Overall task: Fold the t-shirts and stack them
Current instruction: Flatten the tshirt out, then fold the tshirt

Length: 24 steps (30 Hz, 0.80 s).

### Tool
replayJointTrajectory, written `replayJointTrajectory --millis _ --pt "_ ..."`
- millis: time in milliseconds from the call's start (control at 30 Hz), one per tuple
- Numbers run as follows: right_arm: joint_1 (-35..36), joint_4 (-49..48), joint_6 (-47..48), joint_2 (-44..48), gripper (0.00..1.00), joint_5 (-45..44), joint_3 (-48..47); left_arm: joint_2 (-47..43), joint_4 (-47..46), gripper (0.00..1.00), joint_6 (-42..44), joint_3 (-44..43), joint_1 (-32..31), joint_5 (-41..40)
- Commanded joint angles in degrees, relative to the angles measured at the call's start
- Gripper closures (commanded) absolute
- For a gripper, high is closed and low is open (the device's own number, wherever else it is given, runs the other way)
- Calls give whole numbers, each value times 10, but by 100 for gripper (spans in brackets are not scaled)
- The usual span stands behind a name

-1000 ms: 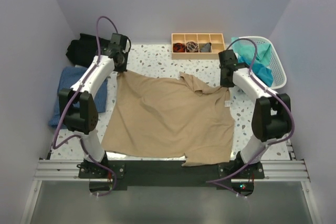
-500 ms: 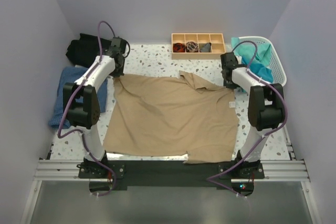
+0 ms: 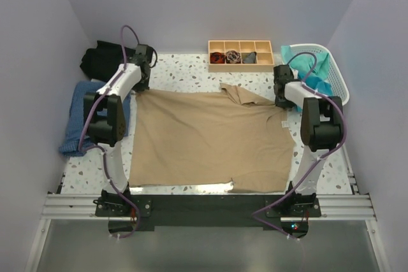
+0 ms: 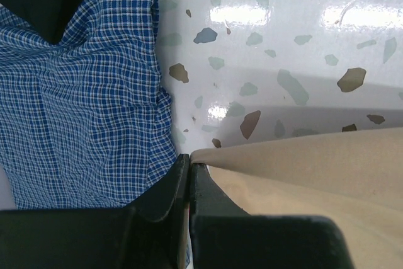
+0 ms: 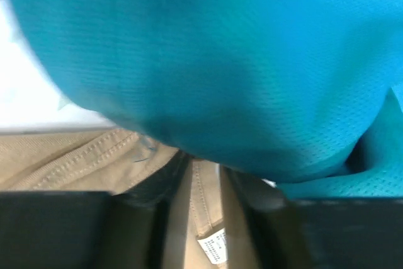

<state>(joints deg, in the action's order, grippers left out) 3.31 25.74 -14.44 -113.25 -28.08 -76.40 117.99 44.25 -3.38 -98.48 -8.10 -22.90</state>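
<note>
Tan t-shirt (image 3: 210, 135) lying spread flat at centre. Left gripper (image 4: 189, 167) pinching its far-left corner, jaws shut. Right gripper (image 5: 204, 187) standing part-open, hem lying loose between jaws. 1 risk: teal t-shirt (image 5: 208, 61) hanging close over right gripper, snagging, getting dragged along.

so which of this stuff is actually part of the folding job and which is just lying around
Part of the job:
- tan t-shirt, spread flat in the middle
- teal shirt, far right
- blue checked shirt, folded at the left
- black garment, behind the blue one

Just lying about:
- wooden tray with four compartments
- white laundry basket holding the teal shirt
</note>
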Motion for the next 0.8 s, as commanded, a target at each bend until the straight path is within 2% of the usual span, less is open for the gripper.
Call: replayJointTrajectory --millis 0,67,200,300,333,400,467,500,600,767 --pt "-5 -56 2 55 65 48 7 8 -7 100 4 -32 9 4" --pt "-3 -59 4 90 64 92 13 7 -6 100 2 -27 9 15" --pt "5 -43 -10 109 59 280 1 6 -14 100 -1 -8 9 36" --pt "47 -21 3 95 53 346 -38 12 -8 99 -5 -12 9 44" --pt "62 -8 8 90 52 341 -48 13 -4 86 -8 -16 9 44" --pt "100 -7 32 67 47 341 -65 10 -3 47 -11 -16 9 43" --pt "116 7 41 46 46 351 -103 0 -9 38 -8 -14 9 50" --pt "125 7 45 27 46 355 -123 -2 -11 37 -8 -13 9 52" --pt "136 11 53 -17 46 363 -174 -7 -20 51 -5 -7 9 67" --pt "141 47 63 -83 45 360 -255 -3 -15 55 -4 -7 9 68"
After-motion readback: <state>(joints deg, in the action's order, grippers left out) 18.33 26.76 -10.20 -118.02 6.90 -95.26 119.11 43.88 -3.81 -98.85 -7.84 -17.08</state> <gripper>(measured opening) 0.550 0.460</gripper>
